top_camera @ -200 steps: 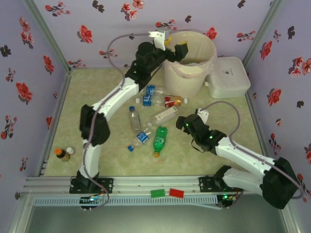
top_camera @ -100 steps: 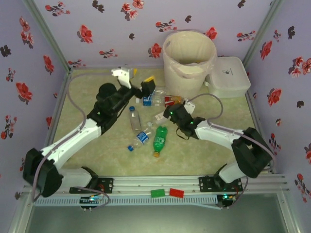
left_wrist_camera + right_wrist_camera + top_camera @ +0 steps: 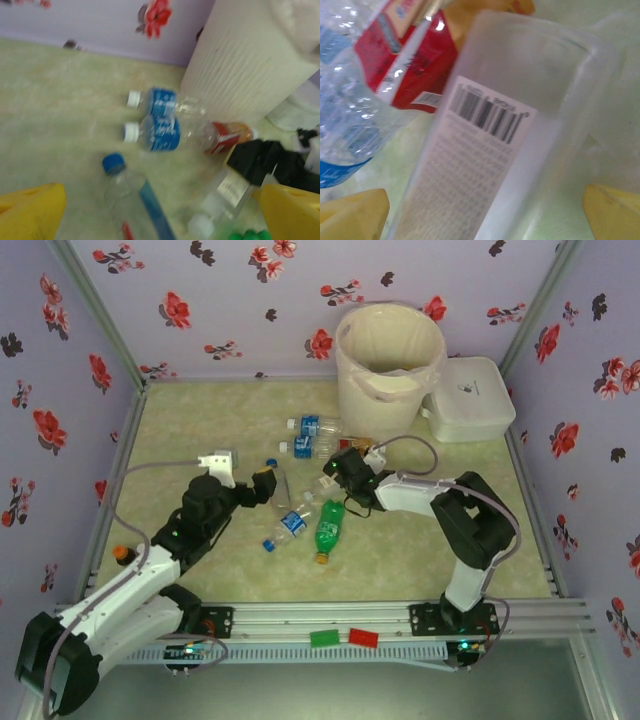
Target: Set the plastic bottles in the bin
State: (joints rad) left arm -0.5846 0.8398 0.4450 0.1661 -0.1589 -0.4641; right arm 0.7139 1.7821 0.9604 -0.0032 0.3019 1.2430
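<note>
The left arm has drawn back from the bin (image 3: 372,405) and folded low over the counter, its left gripper (image 3: 266,484) now beside a blue-capped bottle (image 3: 121,187); the right gripper (image 3: 338,470) has swung left, its spread jaws either side of a white-labelled bottle (image 3: 485,165)

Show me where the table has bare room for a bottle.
Bare: the far-left corner, between the left wall and the blue-labelled bottles; also the mat in front of the white box. Crowded: the middle, from the bin to the green bottle.
</note>
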